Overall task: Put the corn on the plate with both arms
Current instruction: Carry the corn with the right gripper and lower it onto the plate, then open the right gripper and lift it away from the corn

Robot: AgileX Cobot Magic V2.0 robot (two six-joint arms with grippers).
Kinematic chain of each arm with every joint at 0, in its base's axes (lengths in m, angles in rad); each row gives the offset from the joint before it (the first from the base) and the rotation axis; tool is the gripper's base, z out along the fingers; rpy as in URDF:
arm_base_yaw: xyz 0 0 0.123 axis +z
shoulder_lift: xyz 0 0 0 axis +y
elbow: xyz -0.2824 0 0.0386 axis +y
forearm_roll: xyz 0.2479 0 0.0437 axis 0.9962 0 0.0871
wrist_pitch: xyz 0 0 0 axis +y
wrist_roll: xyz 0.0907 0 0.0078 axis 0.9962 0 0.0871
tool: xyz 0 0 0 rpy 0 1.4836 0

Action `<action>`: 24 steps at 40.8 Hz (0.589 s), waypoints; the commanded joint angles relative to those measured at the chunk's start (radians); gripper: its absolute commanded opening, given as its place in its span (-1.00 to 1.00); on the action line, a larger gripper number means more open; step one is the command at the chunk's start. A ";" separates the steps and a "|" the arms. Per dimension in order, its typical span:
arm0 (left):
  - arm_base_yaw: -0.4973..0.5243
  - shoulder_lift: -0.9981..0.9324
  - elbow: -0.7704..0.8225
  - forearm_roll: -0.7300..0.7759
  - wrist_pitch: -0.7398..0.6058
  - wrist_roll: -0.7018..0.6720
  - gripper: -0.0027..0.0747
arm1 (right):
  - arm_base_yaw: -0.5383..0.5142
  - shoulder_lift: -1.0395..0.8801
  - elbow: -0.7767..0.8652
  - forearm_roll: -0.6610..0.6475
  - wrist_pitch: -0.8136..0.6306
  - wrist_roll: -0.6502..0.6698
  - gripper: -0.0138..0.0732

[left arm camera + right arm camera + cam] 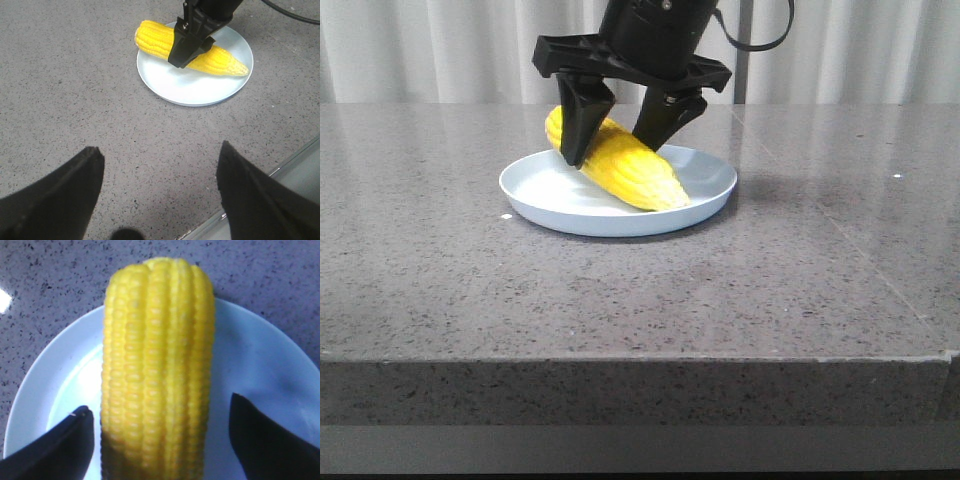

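Yellow corn (620, 166) on plate (715, 192); right fingers (582, 125) straddle it, released; left fingers (60, 192) spread.

We cannot see the corn's (157, 370) tapered end in the right wrist view; the lower edge cuts it off. In the front view, the right gripper's (625, 125) fingers (582, 125) hide part of the cob.
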 commanded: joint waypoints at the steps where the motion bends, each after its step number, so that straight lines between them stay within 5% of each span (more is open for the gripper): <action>1: -0.007 0.002 -0.027 0.000 -0.062 -0.009 0.29 | -0.003 -0.067 -0.036 0.009 -0.038 -0.009 0.80; 15: -0.007 0.002 -0.027 0.000 -0.062 -0.009 0.29 | -0.003 -0.251 -0.016 -0.065 0.041 -0.017 0.80; 24: -0.007 0.002 -0.027 0.000 -0.062 -0.009 0.29 | -0.003 -0.515 0.144 -0.065 0.041 -0.049 0.80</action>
